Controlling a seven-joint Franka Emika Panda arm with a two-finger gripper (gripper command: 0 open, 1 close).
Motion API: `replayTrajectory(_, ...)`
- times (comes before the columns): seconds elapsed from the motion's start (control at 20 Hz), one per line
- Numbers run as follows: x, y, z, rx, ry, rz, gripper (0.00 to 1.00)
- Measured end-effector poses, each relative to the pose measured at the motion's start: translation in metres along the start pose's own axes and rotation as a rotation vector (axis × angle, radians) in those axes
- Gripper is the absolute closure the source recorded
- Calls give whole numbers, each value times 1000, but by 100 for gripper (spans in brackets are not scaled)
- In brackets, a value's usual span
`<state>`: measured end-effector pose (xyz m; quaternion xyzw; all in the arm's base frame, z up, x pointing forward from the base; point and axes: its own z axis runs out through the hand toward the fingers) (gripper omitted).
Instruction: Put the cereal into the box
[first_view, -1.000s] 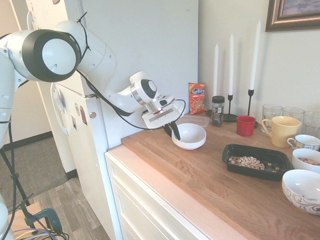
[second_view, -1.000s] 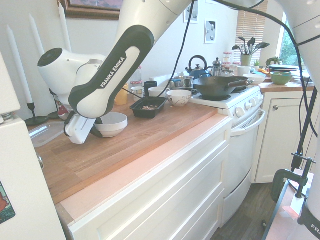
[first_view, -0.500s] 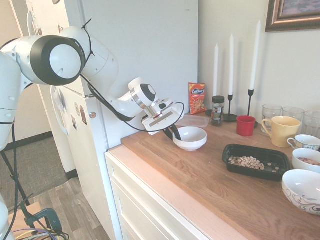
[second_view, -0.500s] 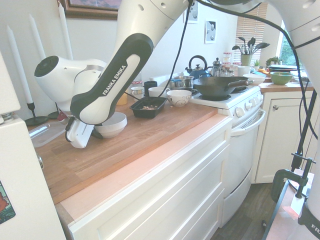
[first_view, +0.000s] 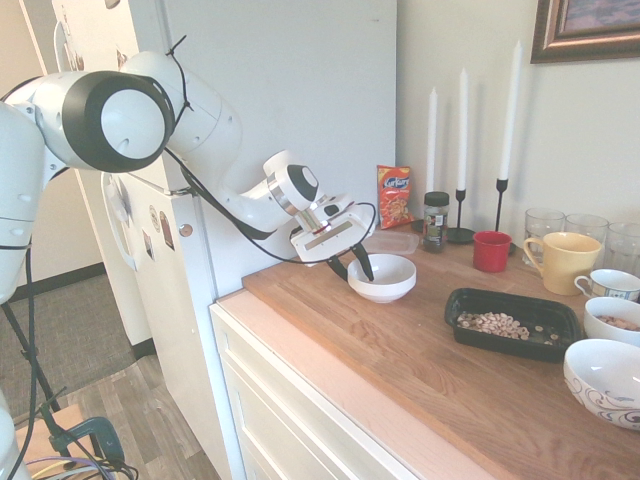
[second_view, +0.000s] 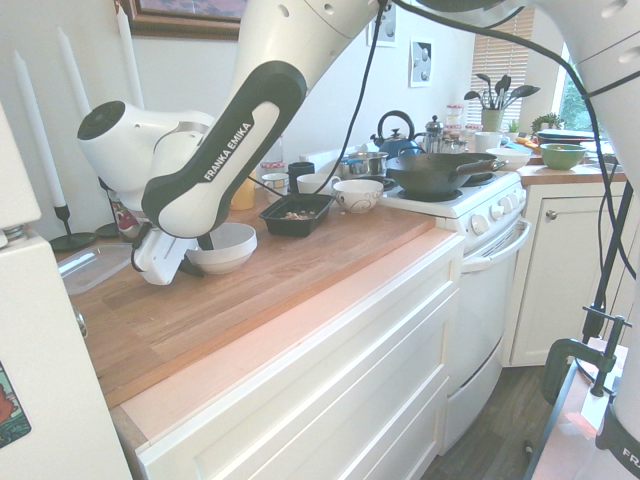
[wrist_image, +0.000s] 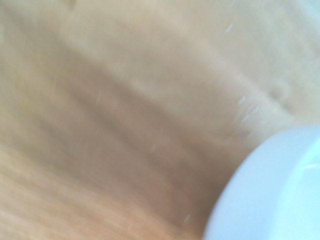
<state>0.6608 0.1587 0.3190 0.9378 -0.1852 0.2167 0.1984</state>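
across the black box (first_view: 513, 324), small tan cereal (first_view: 493, 323) rings

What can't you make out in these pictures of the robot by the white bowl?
- Fingers of the gripper: second exterior view, hidden behind the arm.
- White bowl: wrist view blurred, only its rim shows; whether it is held stays unclear.
- Cereal in the box: second exterior view, too small to count.

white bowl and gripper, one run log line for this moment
gripper: fingers apart at near rim of white bowl | bowl: on counter | cereal: in black box
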Motion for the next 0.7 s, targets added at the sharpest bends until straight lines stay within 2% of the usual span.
replayTrajectory(0.15,33,20,-33,94,-96,92,0)
replayTrajectory(0.35,81,76,-82,273,-343,202,0)
replayTrajectory(0.4,86,83,-85,297,-378,214,0)
replayTrajectory(0.7,92,100,-54,282,-416,271,0)
